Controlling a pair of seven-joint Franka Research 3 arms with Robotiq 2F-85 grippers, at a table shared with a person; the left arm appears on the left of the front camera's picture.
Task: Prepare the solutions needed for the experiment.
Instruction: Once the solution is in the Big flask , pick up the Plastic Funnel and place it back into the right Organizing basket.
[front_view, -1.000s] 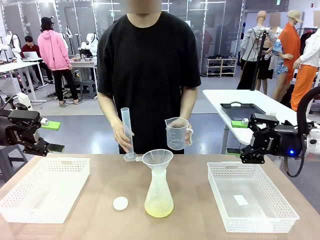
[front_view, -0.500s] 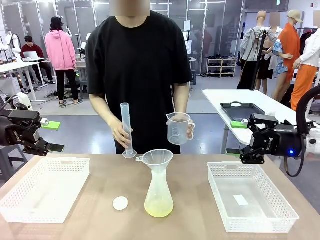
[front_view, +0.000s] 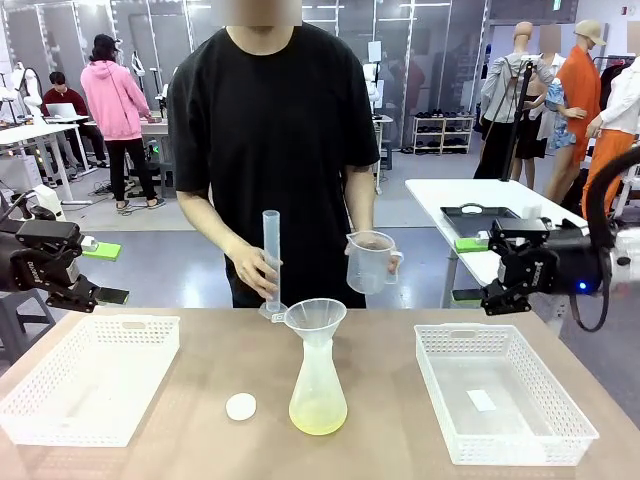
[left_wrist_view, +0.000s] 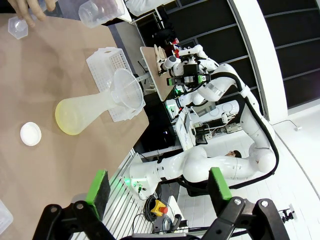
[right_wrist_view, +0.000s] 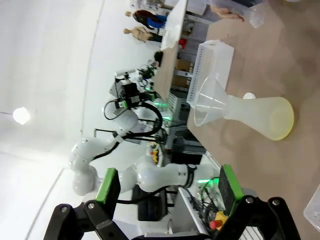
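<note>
pale yellow solution (front_view: 318, 420) is noted in the conical flask (front_view: 318, 368); left gripper (front_view: 106, 272) and right gripper (front_view: 468, 270), well apart from it, are found open, empty.

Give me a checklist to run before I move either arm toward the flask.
1. Left gripper open and empty: ok.
2. Right gripper open and empty: ok.
3. Flask upright on the table, funnel seated in its neck: ok.
4. Solutions in the flask: ok, a shallow pale yellow layer.
5. Space around the funnel free of the person: not ok; one hand holds the graduated cylinder beside the funnel rim, another hand holds the measuring jug just behind it.
6. Liquid in the jug or cylinder: cannot tell.
</note>
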